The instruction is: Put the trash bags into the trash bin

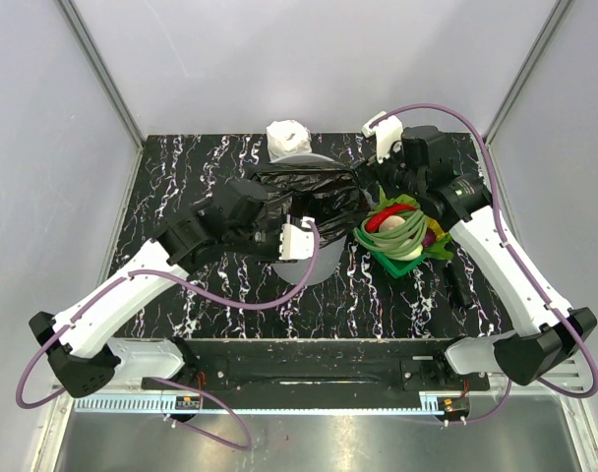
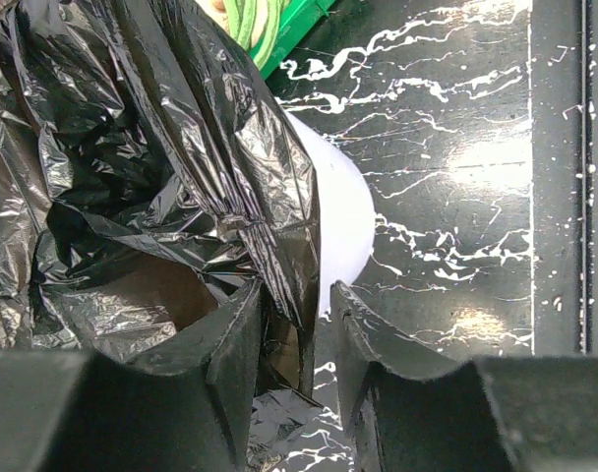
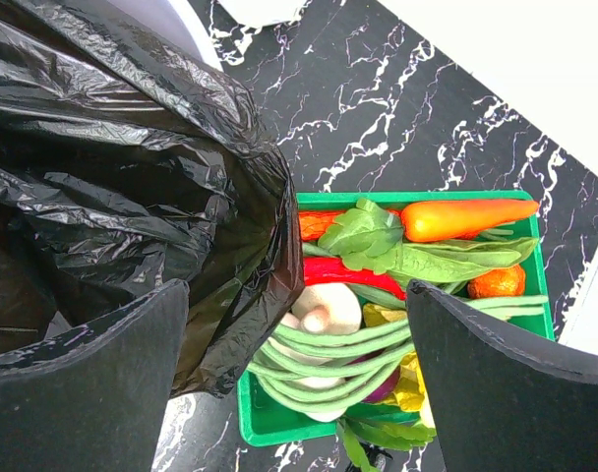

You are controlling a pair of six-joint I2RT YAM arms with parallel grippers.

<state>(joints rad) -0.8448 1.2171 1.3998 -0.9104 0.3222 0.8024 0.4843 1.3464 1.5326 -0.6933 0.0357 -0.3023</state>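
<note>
Black trash bag [image 1: 309,192] drapes over the grey trash bin [image 1: 324,260]. Left claw [image 2: 294,300] straddles its edge, jaws narrowly apart; right claw [image 3: 297,290] hangs wide open above bag and vegetable basket [image 3: 260,428].

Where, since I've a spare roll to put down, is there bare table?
Back-left corner of the table, left of the white roll and trash bag; also the front strip between the trash bin and the near edge. Crowded mid-table around the green basket.
</note>
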